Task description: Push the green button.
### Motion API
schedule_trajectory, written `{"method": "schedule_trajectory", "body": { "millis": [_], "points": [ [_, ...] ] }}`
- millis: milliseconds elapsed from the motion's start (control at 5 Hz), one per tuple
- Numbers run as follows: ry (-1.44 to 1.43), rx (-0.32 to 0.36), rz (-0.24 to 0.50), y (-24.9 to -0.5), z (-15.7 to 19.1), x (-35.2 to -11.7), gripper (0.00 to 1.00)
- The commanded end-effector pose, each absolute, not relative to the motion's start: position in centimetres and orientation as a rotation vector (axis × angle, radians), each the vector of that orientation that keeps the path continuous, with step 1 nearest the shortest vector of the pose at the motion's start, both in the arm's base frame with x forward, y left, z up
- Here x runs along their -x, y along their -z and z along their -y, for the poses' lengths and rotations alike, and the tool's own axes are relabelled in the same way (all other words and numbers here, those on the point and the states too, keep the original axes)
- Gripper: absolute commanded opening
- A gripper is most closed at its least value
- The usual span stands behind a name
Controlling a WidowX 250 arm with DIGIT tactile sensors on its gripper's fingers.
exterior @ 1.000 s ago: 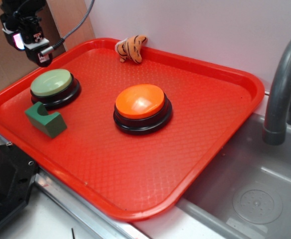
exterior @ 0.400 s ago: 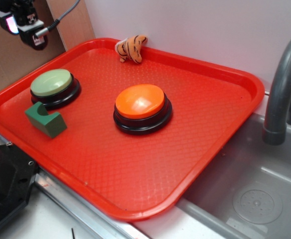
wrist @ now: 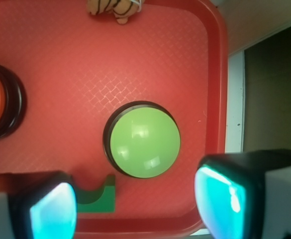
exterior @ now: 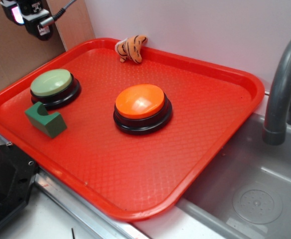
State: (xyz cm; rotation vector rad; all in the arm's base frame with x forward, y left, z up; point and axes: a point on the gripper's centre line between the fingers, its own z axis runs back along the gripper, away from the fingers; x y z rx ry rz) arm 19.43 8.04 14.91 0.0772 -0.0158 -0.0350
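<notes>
Overhead, the gripper [wrist: 138,206] hangs with its jaws spread wide and nothing between them, touching nothing, high above the tray's left side. The green button [exterior: 51,82] sits near the red tray [exterior: 225,79]'s left rim, just behind the dark green block [exterior: 46,119] and well apart from the orange button [exterior: 140,101]. Bare tray floor lies between the buttons, and a small striped toy [exterior: 131,48] rests against the far rim.

A red tray [exterior: 210,74] holds an orange button [exterior: 140,101] on a black base near its middle, a dark green notched block [exterior: 46,119] by its left edge, and a striped toy tiger [exterior: 131,48] at its far rim, beside a grey sink [exterior: 249,184] with a faucet [exterior: 283,84].
</notes>
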Motion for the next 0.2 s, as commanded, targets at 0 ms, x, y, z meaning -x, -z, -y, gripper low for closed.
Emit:
{"method": "schedule_trajectory", "body": {
  "millis": [0],
  "points": [
    [0.061,-0.099,0.079,-17.32,-7.58,-20.02,1.00]
  ]
}}
